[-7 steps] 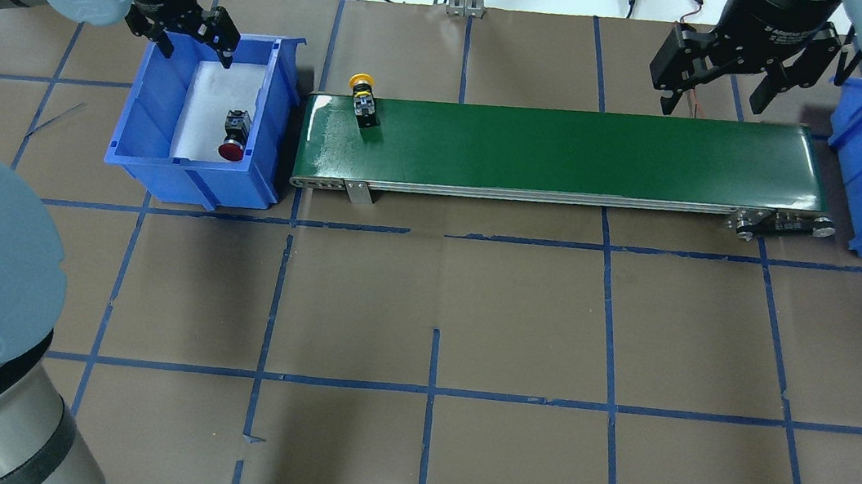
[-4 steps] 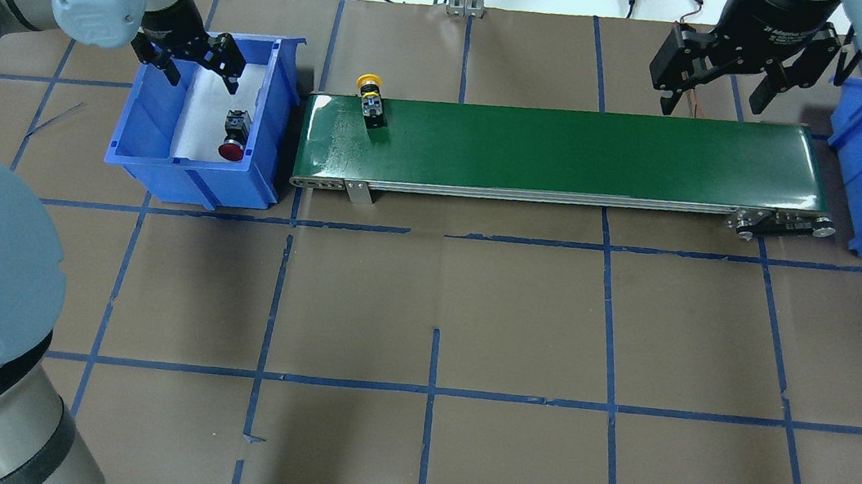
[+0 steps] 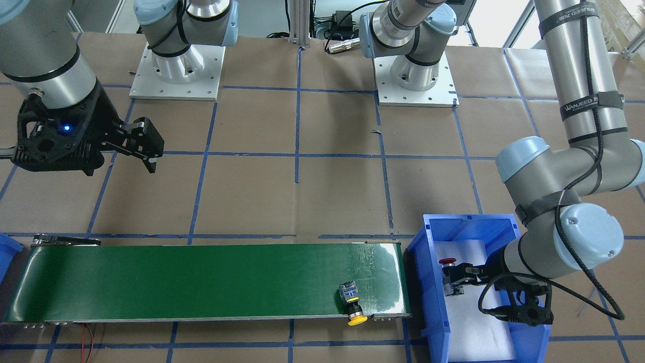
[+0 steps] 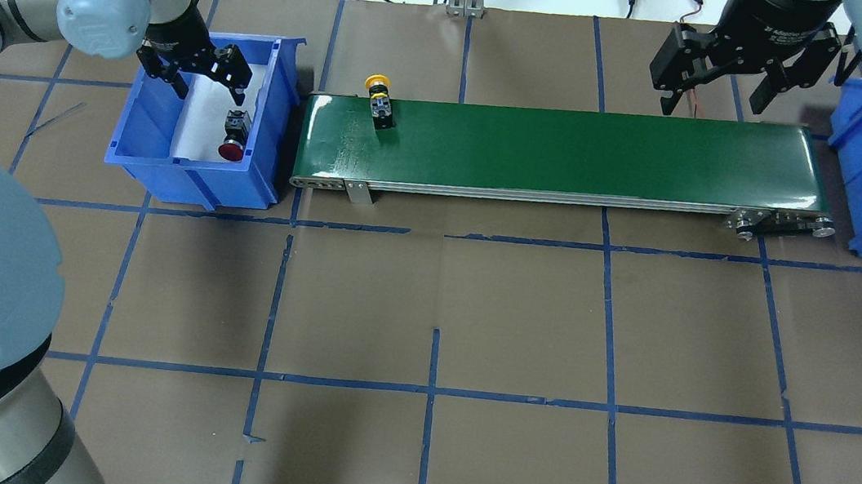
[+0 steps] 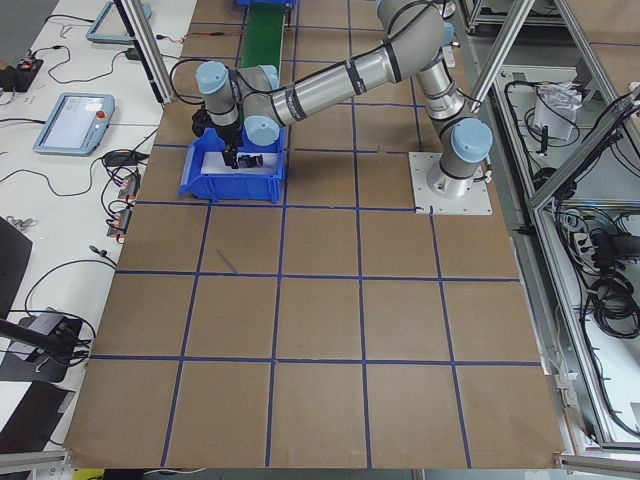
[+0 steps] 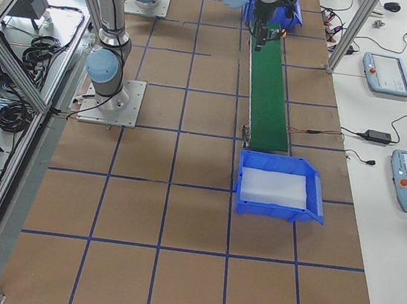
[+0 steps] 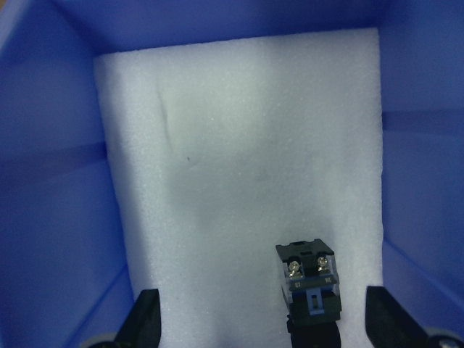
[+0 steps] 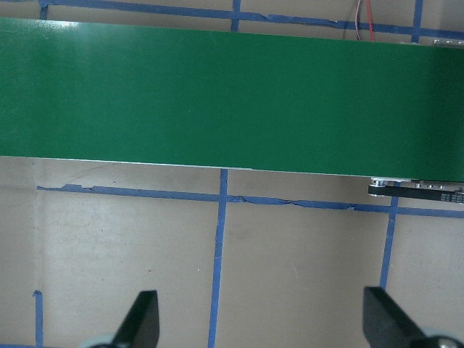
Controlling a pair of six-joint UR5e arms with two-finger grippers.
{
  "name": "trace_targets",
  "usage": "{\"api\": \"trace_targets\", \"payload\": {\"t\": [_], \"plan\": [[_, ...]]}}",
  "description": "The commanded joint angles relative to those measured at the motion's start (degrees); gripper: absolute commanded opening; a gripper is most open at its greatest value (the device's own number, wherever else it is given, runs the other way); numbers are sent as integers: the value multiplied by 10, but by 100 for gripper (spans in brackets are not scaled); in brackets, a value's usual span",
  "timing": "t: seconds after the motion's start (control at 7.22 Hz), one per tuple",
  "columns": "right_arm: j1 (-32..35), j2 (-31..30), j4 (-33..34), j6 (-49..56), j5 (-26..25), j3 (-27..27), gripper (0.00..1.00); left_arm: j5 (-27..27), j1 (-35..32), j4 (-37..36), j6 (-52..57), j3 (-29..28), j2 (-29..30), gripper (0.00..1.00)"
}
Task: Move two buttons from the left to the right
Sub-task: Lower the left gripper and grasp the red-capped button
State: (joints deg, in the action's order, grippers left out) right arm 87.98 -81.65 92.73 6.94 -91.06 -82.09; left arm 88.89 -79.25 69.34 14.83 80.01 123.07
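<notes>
the left gripper (image 4: pixel 209 90) is inside the left blue bin (image 4: pixel 138 134), above the white foam liner (image 7: pixel 239 145), with its fingers (image 7: pixel 145 322) spread wide. they grip nothing. the red mushroom-capped button (image 4: pixel 233 137) lies on its side on the liner below the gripper. in the left wrist view its black-and-grey body (image 7: pixel 310 286) sits between the two fingers, nearer the one on that view's right and clear of both. in the front-facing view the red cap (image 3: pixel 447 261) shows just beside the gripper (image 3: pixel 452 280).

the yellow-capped button (image 4: pixel 379 102) lies on its side on the green conveyor belt (image 4: pixel 574 149), at the belt end closest to the left gripper and just outside the bin wall. its yellow cap (image 3: pixel 357 319) overhangs the belt edge away from the robot.

the right gripper (image 4: pixel 713 97) hovers above the bare table alongside the belt, well apart from both buttons. its fingers (image 8: pixel 141 322) are spread wide and hold nothing. the blue-taped brown table paper (image 8: pixel 304 275) lies beneath it.
</notes>
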Motion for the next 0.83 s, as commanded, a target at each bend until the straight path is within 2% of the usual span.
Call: {"api": "trace_targets", "payload": {"t": [0.0, 0.69], "plan": [[0, 0, 0, 0, 0, 0, 100, -1, 1, 1, -3, 5, -1, 72], [0, 0, 0, 0, 0, 0, 100, -25, -1, 1, -20, 22, -1, 72]]}}
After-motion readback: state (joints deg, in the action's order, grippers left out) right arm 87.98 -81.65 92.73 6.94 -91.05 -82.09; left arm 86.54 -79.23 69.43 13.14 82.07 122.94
